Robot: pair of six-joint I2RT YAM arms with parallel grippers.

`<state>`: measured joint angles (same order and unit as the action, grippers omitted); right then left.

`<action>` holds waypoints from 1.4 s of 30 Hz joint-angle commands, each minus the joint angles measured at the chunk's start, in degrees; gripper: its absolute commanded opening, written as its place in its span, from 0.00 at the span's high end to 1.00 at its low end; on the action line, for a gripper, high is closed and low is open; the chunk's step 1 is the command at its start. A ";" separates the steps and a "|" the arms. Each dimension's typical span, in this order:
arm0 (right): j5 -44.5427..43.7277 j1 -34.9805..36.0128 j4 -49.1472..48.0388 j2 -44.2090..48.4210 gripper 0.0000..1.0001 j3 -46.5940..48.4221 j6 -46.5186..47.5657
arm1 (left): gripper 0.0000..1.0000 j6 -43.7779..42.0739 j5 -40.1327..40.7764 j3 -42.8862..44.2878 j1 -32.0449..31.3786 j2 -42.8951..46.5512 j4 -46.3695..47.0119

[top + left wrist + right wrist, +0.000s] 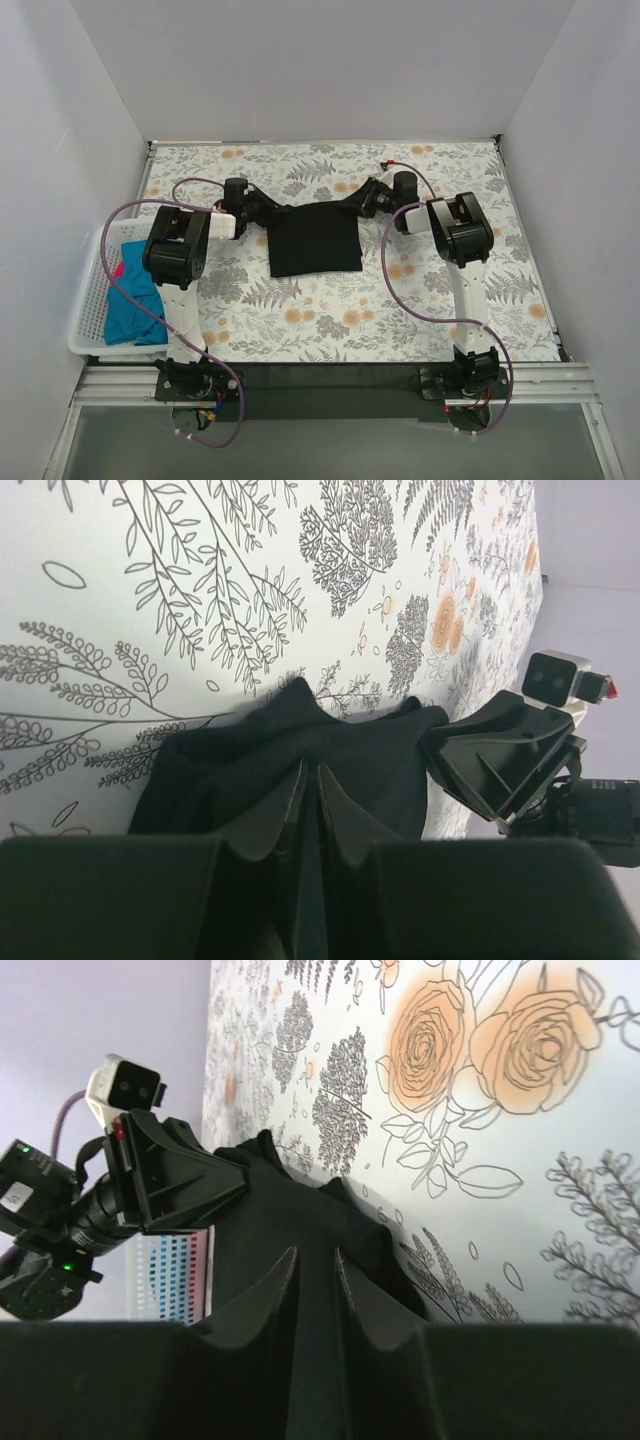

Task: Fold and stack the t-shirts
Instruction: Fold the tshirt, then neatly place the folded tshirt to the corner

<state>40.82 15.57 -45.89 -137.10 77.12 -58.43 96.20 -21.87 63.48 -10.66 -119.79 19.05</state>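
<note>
Left gripper [311, 770] is pressed together on a bunched far-left corner of the large plain black t-shirt [315, 245], and the right gripper [315, 1255] is pinching the far-right corner the same way, so the cloth is strung between the two. Here's the worry: each bite looks like a thin gather of fabric, and if the arms pull apart or lift unevenly, one corner could slide out and the shirt would slump into a heap. A lopsided move could also drag the body askew and crease the fold. From the grippers the black t-shirt spreads toward the near side as a dark, roughly square panel lying mid-way across the floral-patterned table [400, 300], its far edge drawn taut between the fingers. Well off to the left, the white plastic lattice basket [85, 345] holds the bright teal-blue t-shirt [130, 305] with a bit of pink-red cloth [119, 270] on it, neither yet folded.
</note>
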 commanded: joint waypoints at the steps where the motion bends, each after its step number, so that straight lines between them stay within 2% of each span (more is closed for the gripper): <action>1: -1.71 -1.60 6.58 5.07 0.72 0.30 7.53 | 0.91 -2.60 3.06 0.24 0.37 4.73 -5.51; 4: -2.84 -1.34 15.37 11.48 0.71 0.49 15.00 | 0.85 -5.67 4.29 1.64 0.29 11.40 -8.75; 8: -6.53 -0.37 26.53 20.71 0.67 -1.70 25.01 | 0.69 -10.33 8.50 3.05 0.29 20.80 -14.73; 9: -7.58 0.68 32.03 23.86 0.65 -1.89 29.39 | 0.62 -12.25 10.07 3.22 0.28 24.82 -16.05; 11: -11.45 2.26 38.56 26.52 0.63 -1.19 34.24 | 0.55 -13.84 11.58 3.92 0.11 28.28 -21.48; 13: -17.22 5.77 47.61 29.42 0.59 -0.66 41.45 | 0.44 -15.77 13.51 4.63 -0.33 32.85 -26.75; 16: -25.31 12.27 54.38 32.76 0.51 -1.27 48.66 | 0.33 -18.49 17.37 2.71 -1.47 39.24 -32.29; 23: -39.83 29.67 60.81 33.13 0.37 0.91 57.11 | 0.10 -23.68 24.94 -5.73 -1.91 50.33 -42.60; 26: -44.41 36.26 64.07 27.52 0.33 6.45 59.91 | 0.08 -24.66 25.29 -8.98 -1.91 53.15 -45.49; 33: -46.00 43.65 64.96 19.52 0.33 14.28 63.17 | 0.08 -20.80 30.48 -13.29 -1.83 56.85 -53.67; 42: -50.48 45.51 65.14 12.21 0.37 18.33 64.59 | 0.09 -17.19 32.06 -16.38 -1.83 56.77 -56.49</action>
<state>-7.46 60.36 19.53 -123.66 92.64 3.97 77.62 9.23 47.07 -12.12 -64.05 -36.62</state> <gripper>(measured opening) 0.635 0.911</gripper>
